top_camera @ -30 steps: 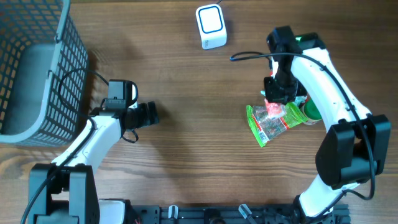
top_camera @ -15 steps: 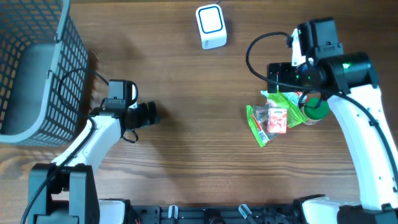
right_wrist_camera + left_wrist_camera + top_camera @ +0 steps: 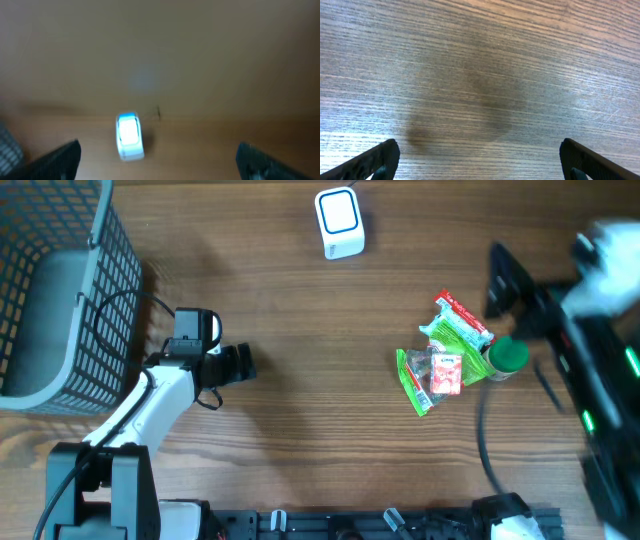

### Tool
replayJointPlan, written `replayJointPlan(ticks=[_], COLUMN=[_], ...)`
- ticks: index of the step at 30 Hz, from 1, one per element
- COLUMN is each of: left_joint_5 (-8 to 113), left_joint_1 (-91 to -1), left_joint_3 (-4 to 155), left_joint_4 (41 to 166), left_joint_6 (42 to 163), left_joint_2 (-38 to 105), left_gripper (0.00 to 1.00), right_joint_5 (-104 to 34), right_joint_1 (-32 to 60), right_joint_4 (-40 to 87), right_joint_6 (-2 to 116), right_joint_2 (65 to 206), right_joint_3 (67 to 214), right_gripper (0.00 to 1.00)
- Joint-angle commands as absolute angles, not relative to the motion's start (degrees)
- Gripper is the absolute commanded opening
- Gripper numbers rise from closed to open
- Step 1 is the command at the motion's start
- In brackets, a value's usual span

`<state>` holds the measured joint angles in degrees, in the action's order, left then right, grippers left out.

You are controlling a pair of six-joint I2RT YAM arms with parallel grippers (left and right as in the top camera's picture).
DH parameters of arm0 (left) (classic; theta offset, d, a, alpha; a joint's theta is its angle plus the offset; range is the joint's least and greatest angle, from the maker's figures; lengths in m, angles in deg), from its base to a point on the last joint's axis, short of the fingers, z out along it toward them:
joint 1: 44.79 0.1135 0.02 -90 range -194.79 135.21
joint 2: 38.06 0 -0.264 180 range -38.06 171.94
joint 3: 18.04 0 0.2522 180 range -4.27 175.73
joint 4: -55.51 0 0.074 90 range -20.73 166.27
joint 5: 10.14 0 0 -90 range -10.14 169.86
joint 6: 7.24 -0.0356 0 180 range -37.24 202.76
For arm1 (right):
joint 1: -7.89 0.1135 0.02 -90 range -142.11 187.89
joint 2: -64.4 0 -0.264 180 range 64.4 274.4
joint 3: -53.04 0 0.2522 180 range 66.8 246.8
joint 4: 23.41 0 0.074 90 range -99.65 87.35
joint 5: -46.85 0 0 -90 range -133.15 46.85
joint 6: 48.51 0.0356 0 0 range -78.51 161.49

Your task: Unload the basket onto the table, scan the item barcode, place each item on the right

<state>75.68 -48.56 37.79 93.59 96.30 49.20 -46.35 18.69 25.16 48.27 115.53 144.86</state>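
**Surroundings.** A dark wire basket (image 3: 60, 290) with a grey liner occupies the far left corner of the desk (image 3: 300, 310). A white barcode scanner (image 3: 338, 222) with a blue-ringed face sits near the far edge, about mid-width. The goods lie in one cluster on the right half:
- a green packet (image 3: 415, 387), flat on the wood;
- a red-and-white sachet (image 3: 446, 370), resting on that packet;
- a red-edged green packet (image 3: 458, 323), just beyond, touching the cluster;
- a green-capped bottle (image 3: 507, 357), against the cluster's right side.

**Arms.** The left gripper (image 3: 480, 162) is low over the desk, left of centre, well apart from the goods. Its jaws stand wide apart, with only wood grain between them. The right arm (image 3: 590, 350) shows overhead only as a blur along the right edge, beside the bottle. The right gripper (image 3: 160, 162) faces the scanner from a distance; its jaws are likewise spread wide and hold none of the goods. That wrist view is soft – fine detail cannot be read.

**Surface.** The desk is brown wood with the grain running left to right. A faint dark patch shows under the left wrist camera.

**Clearance.** Bare wood runs from the left gripper to the cluster, and from the cluster to the scanner – neither path is crossed by an object. The basket closes off the left side.
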Motion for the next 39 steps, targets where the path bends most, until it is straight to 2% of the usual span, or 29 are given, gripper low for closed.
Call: replayJointPlan(ticks=[1, 3, 7, 11, 14, 16, 18, 20, 34, 36, 39], left_joint_5=[75.4, 75.4, 75.4, 75.4, 75.4, 75.4, 75.4, 75.4, 75.4, 75.4, 76.7], left_joint_1=[-48.8, -48.8, -48.8, -48.8, -48.8, -48.8, -48.8, -48.8, -49.0, -49.2, -48.8], left_joint_3=[38.4, 38.4, 38.4, 38.4, 38.4, 38.4, 38.4, 38.4, 38.4, 38.4, 38.4], left_joint_4=[93.5, 93.5, 93.5, 93.5, 93.5, 93.5, 93.5, 93.5, 93.5, 93.5, 93.5], left_joint_6=[95.1, 95.2, 95.1, 95.2, 95.2, 95.1, 95.1, 95.2, 95.1, 95.1, 95.1], left_joint_2=[48.9, 48.9, 48.9, 48.9, 48.9, 48.9, 48.9, 48.9, 47.9, 42.1, 22.5], left_gripper=[1.0, 1.0, 1.0, 1.0, 1.0, 1.0, 1.0, 1.0, 1.0, 1.0, 1.0], right_joint_5=[-46.8, -46.7, -45.3, -39.6, -37.0, -37.1, -37.1, -37.1, -37.1, -37.1, -37.1], right_joint_1=[18.5, 18.2, 14.4, 13.4, 13.4, 13.4, 13.4, 13.4, 13.4, 13.4, 13.4], right_joint_4=[12.7, 5.4, -8.0, -23.5, -24.6, -22.7, -13.8, -10.0, -10.0, -10.0, -10.0], right_joint_6=[42.3, 38.5, 42.9, 43.0, 43.2, 43.1, 43.2, 43.3, 43.1, 43.1, 43.1], right_joint_2=[98.7, 86.5, 69.0, 64.6, 64.6, 64.6, 64.6, 65.0, 65.7, 65.7, 65.7], right_joint_3=[128.5, 116.7, 93.6, 77.2, 69.2, 67.0, 67.1, 67.1, 67.1, 67.1, 67.1], right_gripper=[1.0, 1.0, 1.0, 1.0, 0.99, 1.0, 1.0, 1.0, 1.0, 1.0, 1.0])
